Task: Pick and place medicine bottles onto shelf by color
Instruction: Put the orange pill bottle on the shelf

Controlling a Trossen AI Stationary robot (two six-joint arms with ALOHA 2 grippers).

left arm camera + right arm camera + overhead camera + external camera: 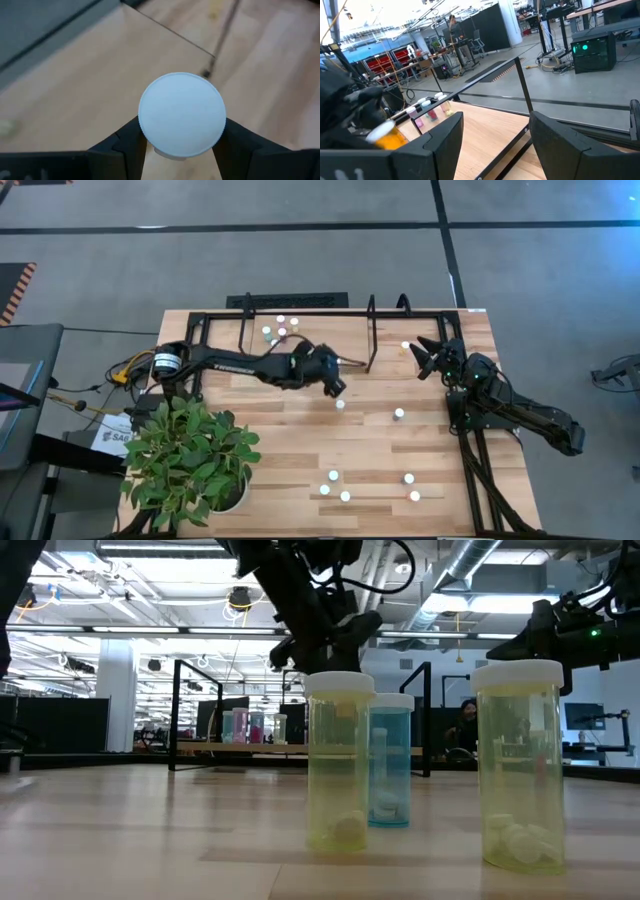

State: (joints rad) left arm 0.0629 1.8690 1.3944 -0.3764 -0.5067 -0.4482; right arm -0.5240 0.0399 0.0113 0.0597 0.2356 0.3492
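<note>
Left pincer (338, 387) sits near bench centre, clamped on a small bottle; from its wrist cam only the white round cap (181, 114) shows, pinched between both dark fingers (131, 146). Right wrist cam shows that bottle as orange-bodied (388, 137), blurred. Seen from the low cam the held bottle is hidden behind nearer ones.

Right pincer (428, 356) at 3 o'clock of the bench, near the shelf's right end, fingers spread apart w/ nothing between them; wood board visible through the gap in its own cam.

Nearest the low cam: two yellowish bottles (340, 761) (518, 764) and one teal bottle (389, 760) standing upright on the bench (280, 440), tablets visible inside. Teal one stands just behind the left yellowish one, partly overlapped.

High cam, 6 o'clock zone: loose group of white caps (333, 476) (409, 478), approx. five, apart from each other. One cap (399, 413) mid-bench, approx. 4 o'clock from left pincer; another (340, 404) just below that pincer.

Shelf (300, 320) along the 12 o'clock edge, black bars. Cluster of bottles (281, 330) stands at its left part; pink and teal bodies readable from the low cam (243, 726). One more cap (405, 346) near right pincer, beside the shelf's right end.

Potted plant (188, 452) at 8 o'clock corner.
</note>
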